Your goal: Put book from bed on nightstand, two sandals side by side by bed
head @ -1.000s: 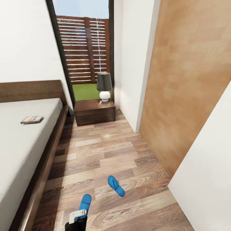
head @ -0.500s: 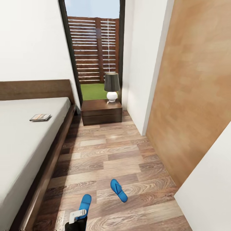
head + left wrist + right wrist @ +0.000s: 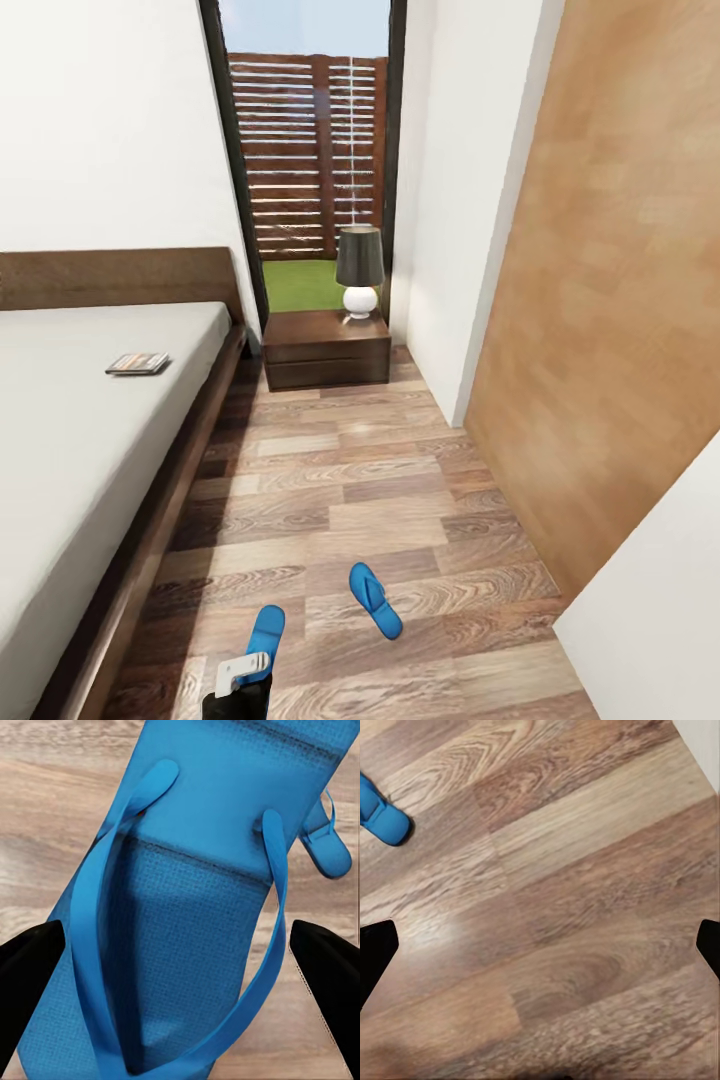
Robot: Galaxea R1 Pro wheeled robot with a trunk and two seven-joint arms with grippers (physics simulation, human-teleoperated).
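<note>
Head view: left gripper [image 3: 243, 672] cropped at 6 o'clock, holding a flat blue sandal [image 3: 265, 632]; second sandal [image 3: 376, 599] lying apart on glossy wood-plank floor [image 3: 400, 480]. Left fingers [image 3: 26, 960] closed on the sandal, textured sole and thin straps between them; right fingers [image 3: 375, 949] spread over bare planks. Thin book [image 3: 138, 363] at 9 o'clock on the off-white bed [image 3: 60, 450], lettering illegible.

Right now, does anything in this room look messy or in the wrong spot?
Yes. The two blue sandals are not paired: one lies askew on the floor, apart from the other, which is in the left gripper. A book lies alone on the bare mattress of the bed.
</note>
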